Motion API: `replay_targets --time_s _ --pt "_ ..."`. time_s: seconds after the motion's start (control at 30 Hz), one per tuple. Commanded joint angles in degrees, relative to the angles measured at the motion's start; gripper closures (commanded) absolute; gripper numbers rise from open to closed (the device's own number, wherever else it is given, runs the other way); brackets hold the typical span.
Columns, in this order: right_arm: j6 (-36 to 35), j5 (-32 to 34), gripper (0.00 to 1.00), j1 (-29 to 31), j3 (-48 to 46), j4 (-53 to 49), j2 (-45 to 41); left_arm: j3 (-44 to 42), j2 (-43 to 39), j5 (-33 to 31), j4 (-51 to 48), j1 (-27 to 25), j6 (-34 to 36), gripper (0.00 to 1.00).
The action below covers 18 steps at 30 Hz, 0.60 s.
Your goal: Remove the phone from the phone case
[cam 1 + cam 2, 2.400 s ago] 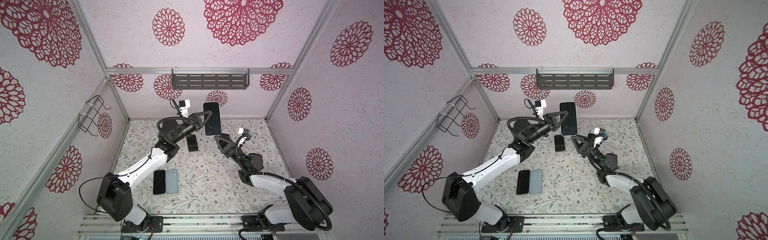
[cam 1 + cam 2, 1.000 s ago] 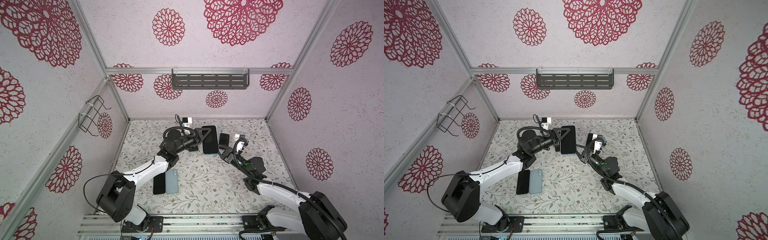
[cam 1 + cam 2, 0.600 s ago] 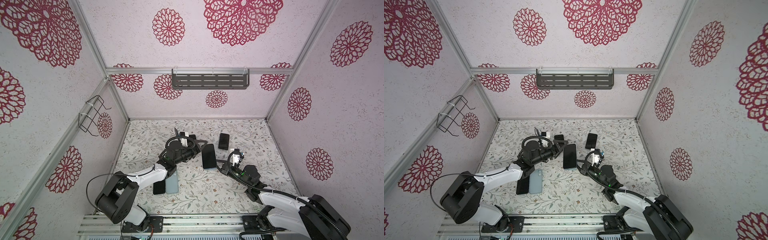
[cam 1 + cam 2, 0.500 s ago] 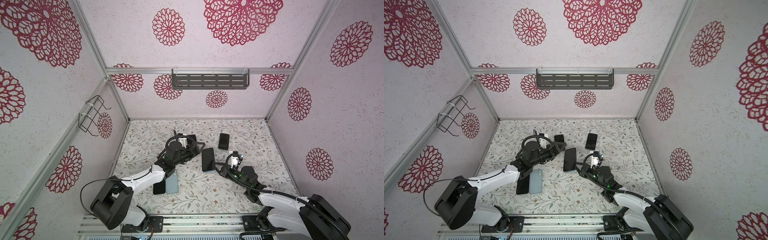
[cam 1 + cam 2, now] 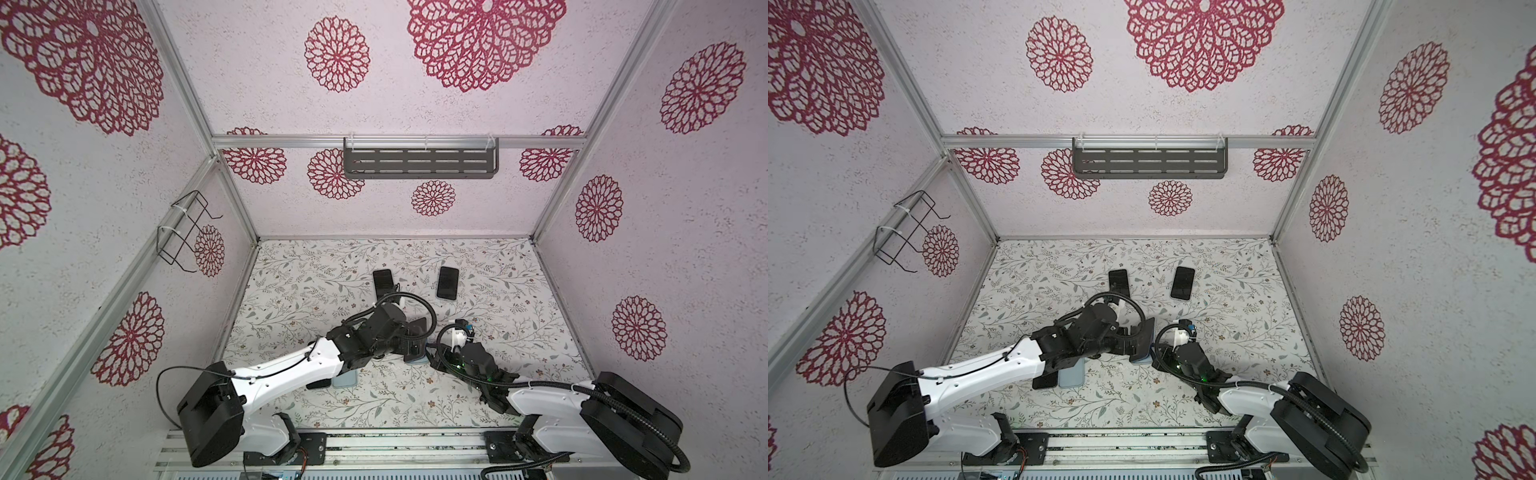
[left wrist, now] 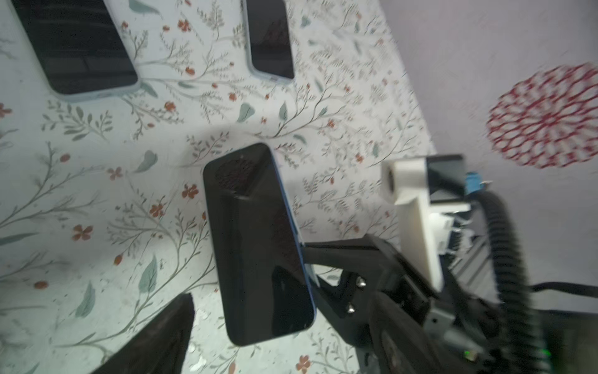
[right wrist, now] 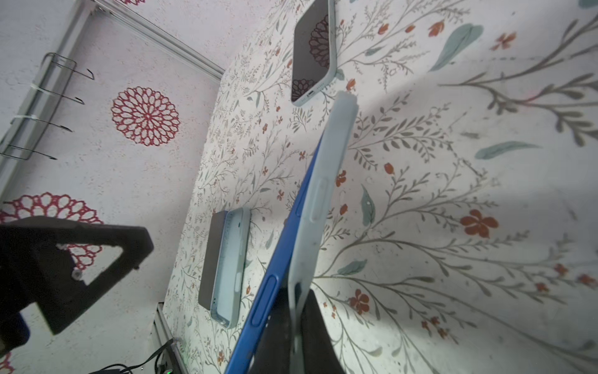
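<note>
Starting to close just now, the left gripper (image 5: 417, 341) gapes beside the blue phone (image 6: 259, 246). The right gripper (image 7: 296, 291) clamps the phone case (image 7: 326, 181) lip, middle of the bench (image 5: 519, 299), so peeling's started imo.

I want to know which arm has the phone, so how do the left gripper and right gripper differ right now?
The left gripper has open jaws and holds nothing; the right gripper has jaws shut on the pale phone case. The left gripper is over the screen of the blue phone; the right gripper is at its long edge. Both have black jaws.
</note>
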Motion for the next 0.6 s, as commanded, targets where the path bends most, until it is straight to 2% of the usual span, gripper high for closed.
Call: replay_targets --time_s 0.0,0.4,0.57 --pt "-1.4 3.58 1.0 1.18 2.49 4.87 0.29 3.0 3.96 -4.31 -8.3 -2.38 0.81 0.13" --pt "-0.62 3.74 1.0 2.29 2.39 4.95 0.64 4.83 11.33 -6.67 -6.32 -5.59 -0.66 0.18" --pt "-0.06 3.06 1.0 2.51 2.55 6.05 1.27 8.26 13.96 -10.81 -9.45 -6.74 0.75 0.27"
